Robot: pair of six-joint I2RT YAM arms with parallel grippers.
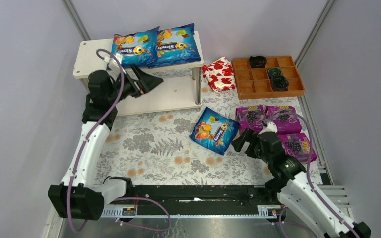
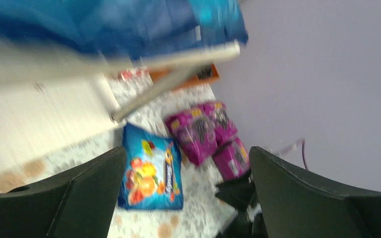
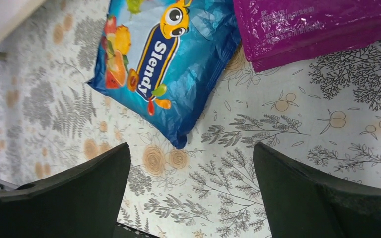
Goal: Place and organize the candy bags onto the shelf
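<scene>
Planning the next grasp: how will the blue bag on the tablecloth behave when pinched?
The blue bag looks glossy, so probably slippery. Its puffed, wrinkled film suggests it is light and would likely sag when lifted by an edge.

Three blue candy bags [image 1: 135, 48] were counted: two lay side by side on the top board of the one shelf [image 1: 92, 52], and the third lay lower down, in front of the shelf and off its right end. Three purple bags [image 1: 251, 117] sat in a cluster farther to the right of the shelf. One red-and-white floral packet [image 1: 219, 74] lay just beside the shelf's right end. One wooden tray [image 1: 245, 88] stood beyond that, holding dark clumps [image 1: 258, 61] whose number could not be told. The shelf had two tiers.
</scene>
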